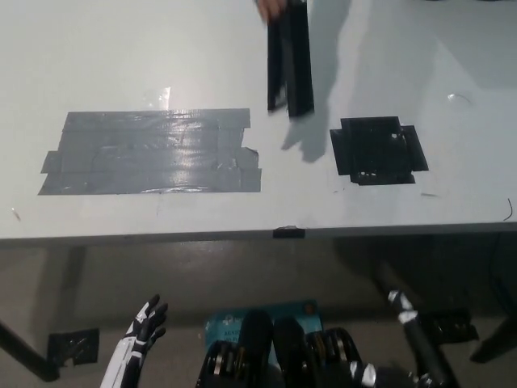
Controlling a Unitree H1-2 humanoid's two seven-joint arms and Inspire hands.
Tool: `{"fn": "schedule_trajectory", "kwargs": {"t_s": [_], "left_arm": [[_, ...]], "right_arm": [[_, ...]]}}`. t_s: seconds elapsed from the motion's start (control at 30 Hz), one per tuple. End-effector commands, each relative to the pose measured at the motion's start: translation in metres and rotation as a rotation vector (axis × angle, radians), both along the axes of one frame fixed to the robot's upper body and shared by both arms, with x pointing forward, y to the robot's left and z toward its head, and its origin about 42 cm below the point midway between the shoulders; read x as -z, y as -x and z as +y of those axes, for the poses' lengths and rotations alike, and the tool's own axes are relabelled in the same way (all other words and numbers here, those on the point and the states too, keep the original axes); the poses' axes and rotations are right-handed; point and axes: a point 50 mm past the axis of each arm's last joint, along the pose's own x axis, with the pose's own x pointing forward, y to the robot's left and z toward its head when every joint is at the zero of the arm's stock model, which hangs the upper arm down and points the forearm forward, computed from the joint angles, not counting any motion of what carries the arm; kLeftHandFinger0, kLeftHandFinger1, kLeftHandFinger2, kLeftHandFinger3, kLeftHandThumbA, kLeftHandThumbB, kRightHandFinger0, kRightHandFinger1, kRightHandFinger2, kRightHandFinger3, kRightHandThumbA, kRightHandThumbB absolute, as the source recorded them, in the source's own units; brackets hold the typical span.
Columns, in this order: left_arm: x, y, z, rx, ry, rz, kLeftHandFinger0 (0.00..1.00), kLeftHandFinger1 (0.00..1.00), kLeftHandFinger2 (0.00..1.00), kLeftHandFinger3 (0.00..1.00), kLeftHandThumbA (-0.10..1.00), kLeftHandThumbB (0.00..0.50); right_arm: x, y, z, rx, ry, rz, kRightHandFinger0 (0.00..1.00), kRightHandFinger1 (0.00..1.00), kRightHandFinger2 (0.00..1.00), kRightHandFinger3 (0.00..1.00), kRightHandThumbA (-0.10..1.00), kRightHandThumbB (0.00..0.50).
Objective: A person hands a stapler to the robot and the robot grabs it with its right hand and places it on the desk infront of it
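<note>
Right hand (401,305), grip state unclear, moves below desk (452,210) edge; stapler (290,61) hangs far ahead, pointing toward it, held by person's hand (272,8); left hand (144,325) rests open.

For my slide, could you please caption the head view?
A person's hand holds a black stapler over the desk; the robot's left hand waits low.

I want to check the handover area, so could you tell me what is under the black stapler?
The stapler, held by a person's hand, hangs above the white desk. Below it shows bare desk and its shadow; whatever lies directly behind it is covered.
</note>
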Motion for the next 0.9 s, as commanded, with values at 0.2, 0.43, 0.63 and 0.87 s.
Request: {"fn": "schedule_trajectory", "kwargs": {"t_s": [0.2, 0.43, 0.63, 0.87], "left_arm": [[-0.008, -0.001, -0.001, 0.015, -0.002, -0.055, 1.00, 1.00, 1.00, 1.00, 1.00, 0.458], [-0.010, -0.001, 0.001, 0.012, -0.006, -0.053, 1.00, 1.00, 1.00, 1.00, 1.00, 0.449], [-0.011, -0.004, 0.000, 0.010, 0.000, -0.061, 1.00, 1.00, 1.00, 1.00, 1.00, 0.450], [-0.013, -0.007, 0.000, 0.019, -0.001, -0.069, 1.00, 1.00, 1.00, 1.00, 1.00, 0.447]], "right_arm": [[-0.104, -0.082, 0.011, 0.071, -0.078, -0.243, 1.00, 1.00, 1.00, 1.00, 0.93, 0.245], [-0.127, -0.169, 0.024, 0.079, -0.045, -0.202, 1.00, 1.00, 1.00, 1.00, 0.95, 0.225], [-0.137, -0.213, 0.037, 0.090, -0.010, -0.114, 1.00, 1.00, 1.00, 1.00, 1.00, 0.265], [-0.140, -0.244, 0.058, 0.084, -0.013, 0.009, 1.00, 1.00, 1.00, 1.00, 1.00, 0.306]]}}
